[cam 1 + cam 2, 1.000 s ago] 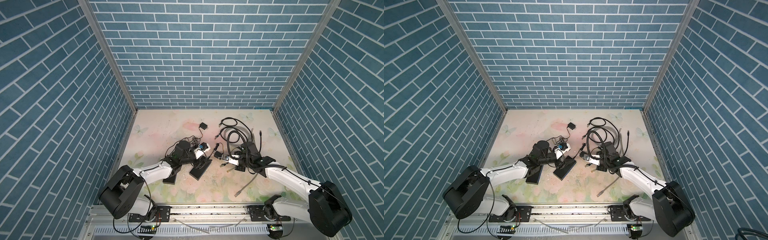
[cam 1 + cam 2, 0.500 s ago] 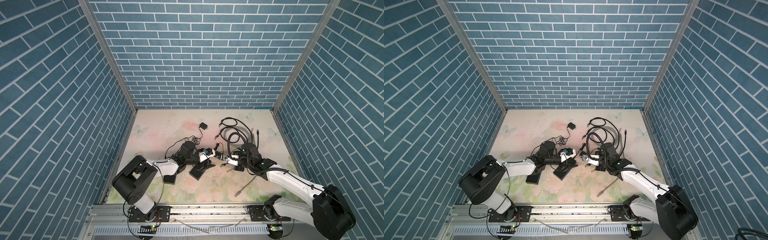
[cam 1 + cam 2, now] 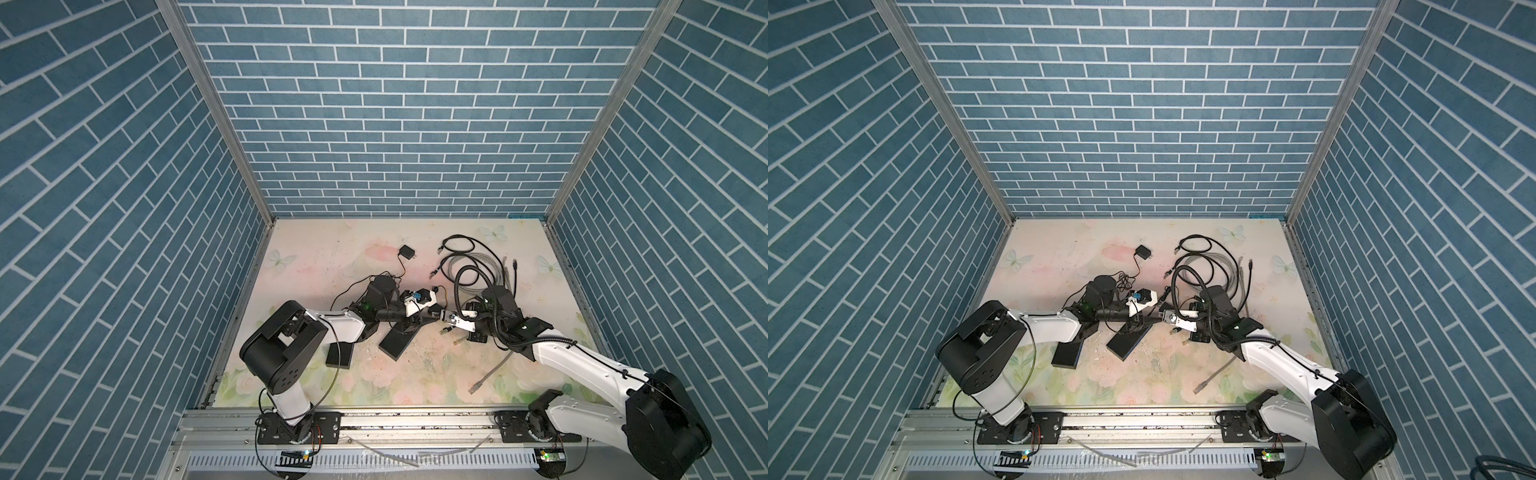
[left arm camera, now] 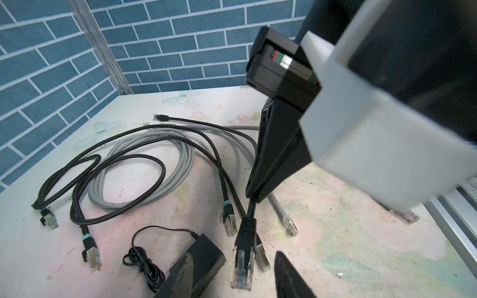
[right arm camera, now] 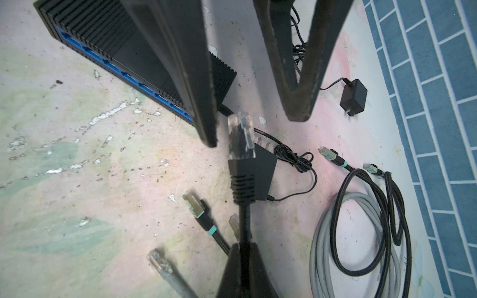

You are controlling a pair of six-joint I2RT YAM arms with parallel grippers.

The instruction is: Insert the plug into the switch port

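The plug [image 5: 241, 136] is a clear connector with a black boot on a black cable. My right gripper [image 5: 244, 245] is shut on that cable just behind the boot and holds the plug above the floor. My left gripper [image 4: 233, 258] is open, with the plug [image 4: 241, 265] between its two fingers and a gap on each side. In both top views the two grippers meet at mid-table, left gripper [image 3: 428, 320] against right gripper [image 3: 444, 326]. The black switch [image 5: 124, 51], with its row of blue ports, lies just beside them [image 3: 395, 349].
A second black box [image 3: 338, 353] lies left of the switch. Coiled grey and black cables [image 3: 478, 270] with loose plugs fill the back right. A black power adapter [image 5: 260, 167] sits under the plug, another adapter [image 3: 406, 252] farther back. A grey cable [image 3: 490, 370] trails toward the front.
My left arm has swung right to the right gripper, and its jaws have narrowed around the held plug. The right gripper has stayed shut on the cable, nearly in place.
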